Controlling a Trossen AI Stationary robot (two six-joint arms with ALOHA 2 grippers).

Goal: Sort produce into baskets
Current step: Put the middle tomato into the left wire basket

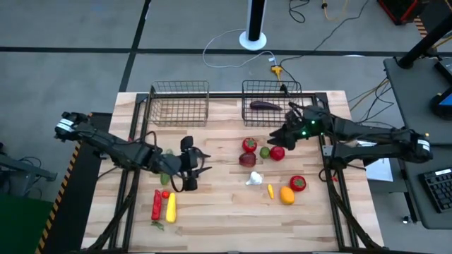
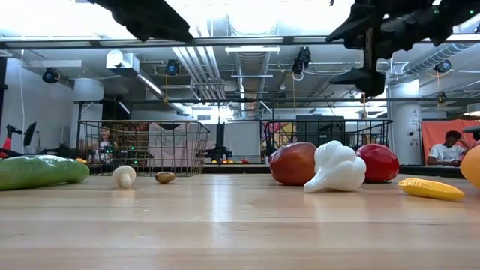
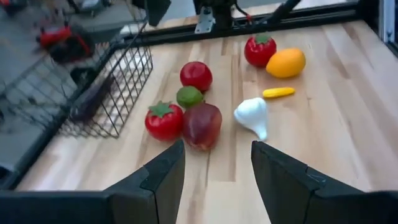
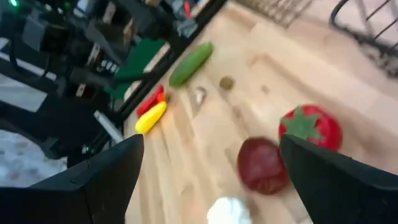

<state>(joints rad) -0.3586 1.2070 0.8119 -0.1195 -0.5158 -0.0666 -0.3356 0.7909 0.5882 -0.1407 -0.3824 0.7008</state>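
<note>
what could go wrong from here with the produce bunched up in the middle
1. The dark-red round fruit, the red tomato with green leaves and the small green lime sit bunched together, so closing on one may knock the others rolling.
2. The open left hand faces this cluster while the open right hand hovers just beyond it; the two arms might collide.

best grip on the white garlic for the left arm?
Probably from above, fingers across the garlic's round bulb, not its tapered neck. It lies on its side, apart from the dark-red fruit, leaving room. The left gripper is open and already faces it.
</note>
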